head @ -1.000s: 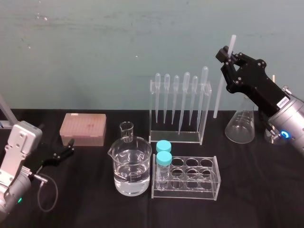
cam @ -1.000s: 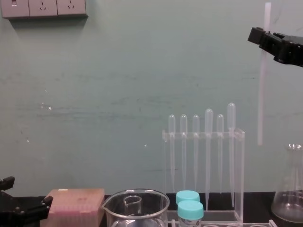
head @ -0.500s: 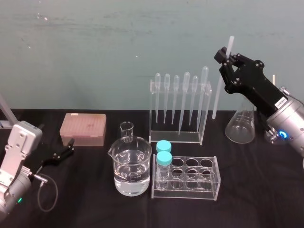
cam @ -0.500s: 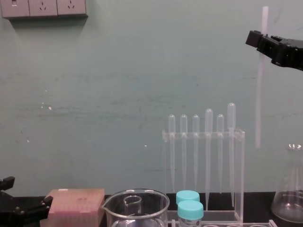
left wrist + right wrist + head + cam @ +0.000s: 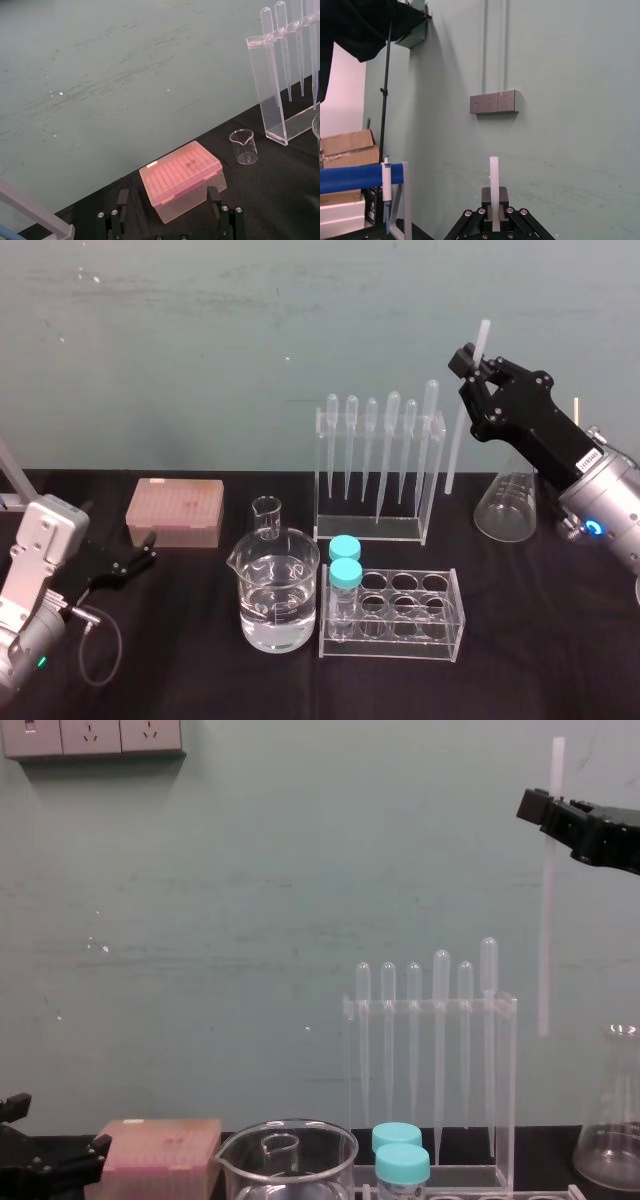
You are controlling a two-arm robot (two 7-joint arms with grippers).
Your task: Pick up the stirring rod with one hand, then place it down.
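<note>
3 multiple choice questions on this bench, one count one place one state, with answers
1. How many pipettes hang in the pipette rack? A four B six C eight
2. Where is the stirring rod? A standing in the pipette rack B upright in the air, in the right gripper C lying flat on its side
3. How are the left gripper's jaws? A open, empty B shut on a pipette C shut on the stirring rod
Answers: 1 B, six bulbs top the rack. 2 B, the gripper clamps it near its top end. 3 A, left wrist view shows them apart, nothing between.
</note>
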